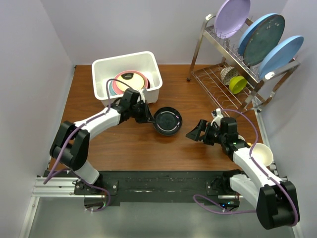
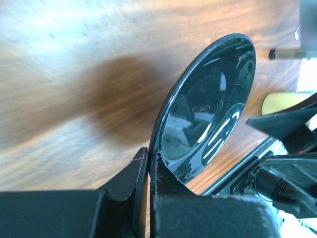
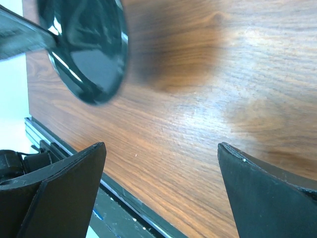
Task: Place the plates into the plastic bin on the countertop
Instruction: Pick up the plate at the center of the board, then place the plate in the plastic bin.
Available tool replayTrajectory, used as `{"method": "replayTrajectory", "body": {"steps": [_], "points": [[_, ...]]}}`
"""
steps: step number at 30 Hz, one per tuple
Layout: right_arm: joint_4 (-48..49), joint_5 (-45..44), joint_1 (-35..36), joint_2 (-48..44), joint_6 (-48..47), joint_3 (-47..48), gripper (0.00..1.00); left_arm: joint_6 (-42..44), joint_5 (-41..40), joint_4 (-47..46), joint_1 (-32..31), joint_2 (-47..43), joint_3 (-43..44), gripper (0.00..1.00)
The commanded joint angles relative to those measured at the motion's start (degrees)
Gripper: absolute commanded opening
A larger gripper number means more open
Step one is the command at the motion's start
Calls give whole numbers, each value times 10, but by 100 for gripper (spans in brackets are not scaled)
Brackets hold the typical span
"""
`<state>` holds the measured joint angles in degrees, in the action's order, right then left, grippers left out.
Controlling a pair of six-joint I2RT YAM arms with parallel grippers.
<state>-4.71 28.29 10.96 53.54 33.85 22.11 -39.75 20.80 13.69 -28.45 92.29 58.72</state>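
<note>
My left gripper (image 1: 148, 115) is shut on the rim of a glossy black plate (image 1: 167, 121) and holds it above the countertop (image 1: 129, 146), just in front of the white plastic bin (image 1: 124, 59). In the left wrist view the fingers (image 2: 141, 166) pinch the rim of the tilted black plate (image 2: 208, 109). The bin holds stacked plates (image 1: 130, 82), pink, tan and maroon-rimmed cream among them. My right gripper (image 1: 194, 133) is open and empty, just right of the black plate. The right wrist view shows the gripper (image 3: 162, 146) over bare wood and the plate (image 3: 89, 44) at top left.
A chrome wire rack (image 1: 218, 82) stands at the back right with an upright lilac plate (image 1: 232, 17), two blue plates (image 1: 261, 38), a yellow cup (image 1: 237, 84) and a patterned bowl (image 1: 227, 74). A cream bowl (image 1: 262, 153) sits by my right arm.
</note>
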Motion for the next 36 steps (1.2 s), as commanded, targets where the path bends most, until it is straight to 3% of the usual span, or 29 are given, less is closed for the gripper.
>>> {"method": "replayTrajectory", "body": {"steps": [1,17,36], "points": [[24,19,0,-3,3,-8,99,41,14,26,25,-38,53,0],[26,19,0,7,1,-17,99,76,31,91,79,-40,144,0],[29,18,1,17,-1,-22,99,106,95,141,217,5,266,0]]}}
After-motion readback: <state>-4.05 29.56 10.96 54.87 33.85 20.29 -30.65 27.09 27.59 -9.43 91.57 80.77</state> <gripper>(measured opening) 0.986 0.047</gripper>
